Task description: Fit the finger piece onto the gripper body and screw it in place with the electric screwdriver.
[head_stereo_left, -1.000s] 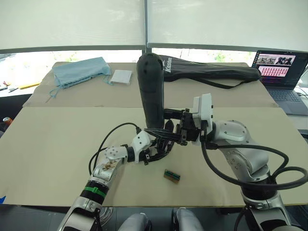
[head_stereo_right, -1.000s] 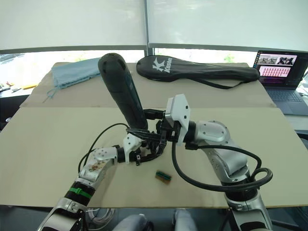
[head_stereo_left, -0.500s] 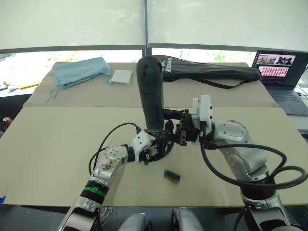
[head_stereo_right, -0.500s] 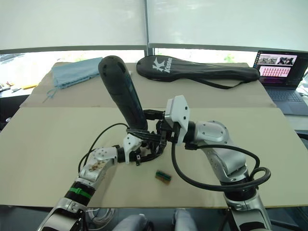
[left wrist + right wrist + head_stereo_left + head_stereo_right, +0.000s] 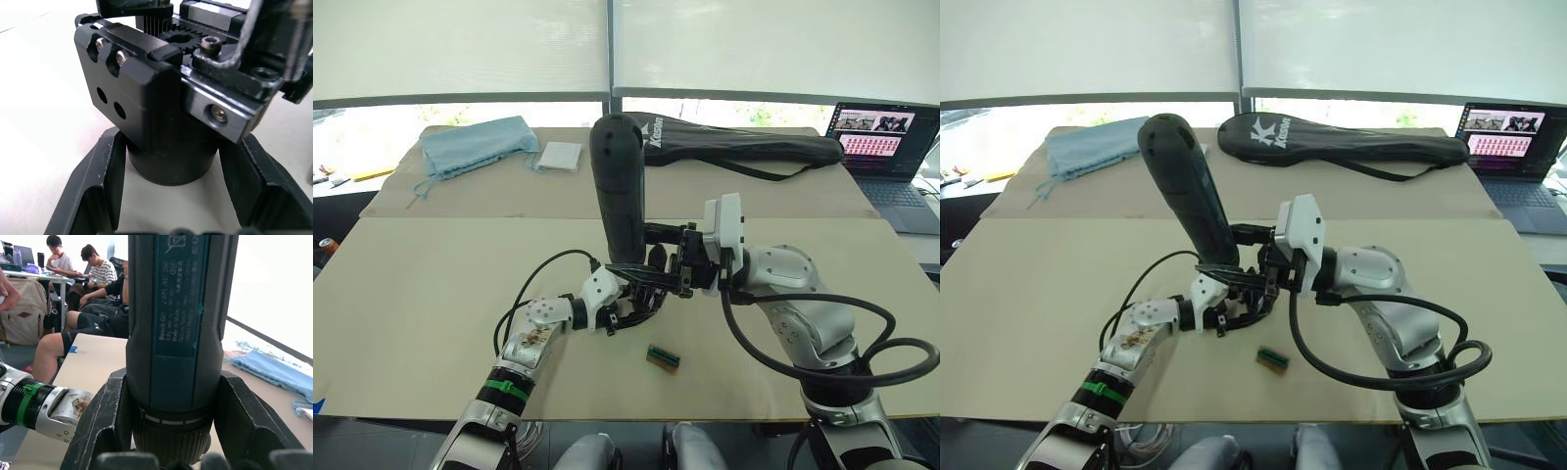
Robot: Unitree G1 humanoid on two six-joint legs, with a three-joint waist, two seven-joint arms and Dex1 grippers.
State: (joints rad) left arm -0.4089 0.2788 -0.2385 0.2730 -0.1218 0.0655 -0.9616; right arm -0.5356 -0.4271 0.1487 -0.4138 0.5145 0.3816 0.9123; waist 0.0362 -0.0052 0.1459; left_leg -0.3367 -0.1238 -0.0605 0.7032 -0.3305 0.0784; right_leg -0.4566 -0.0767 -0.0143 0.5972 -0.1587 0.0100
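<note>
The electric screwdriver (image 5: 619, 181) is one thick matte-black cylinder with a rounded top and a teal label panel (image 5: 178, 308) carrying fine print. It stands nearly upright, its top tilted slightly to the robot's left, and narrows to a ribbed collar at the lower end. The bit is hidden among the parts below.

The right gripper (image 5: 168, 428) is clamped on the tool's lower barrel, one black finger (image 5: 105, 416) on each side. That forearm reaches in level from the tool's right, with the white wrist housing (image 5: 726, 227) just right of the barrel.

Directly under the tool's lower end sits one gripper body (image 5: 161, 112). It is a smooth black block on a round cylindrical base, with two silver screw heads and two empty holes on one face, and a toothed gear on top. The left gripper (image 5: 168, 196) brackets the cylindrical base with a finger on either side; whether the fingers press the base or stand just off it cannot be told. The left arm comes up from low on the tool's left, a black cable (image 5: 543, 279) looping over it.

I cannot pick out the finger piece as a separate part.

One small green-and-brown block (image 5: 663, 358) lies on the tan table (image 5: 431, 294), in front of the tool and slightly to its right. Behind the tool are one black racket bag (image 5: 1351, 142), one blue cloth (image 5: 475, 145) and one white pad (image 5: 560, 156). Far right of the tool is one laptop (image 5: 886, 147).
</note>
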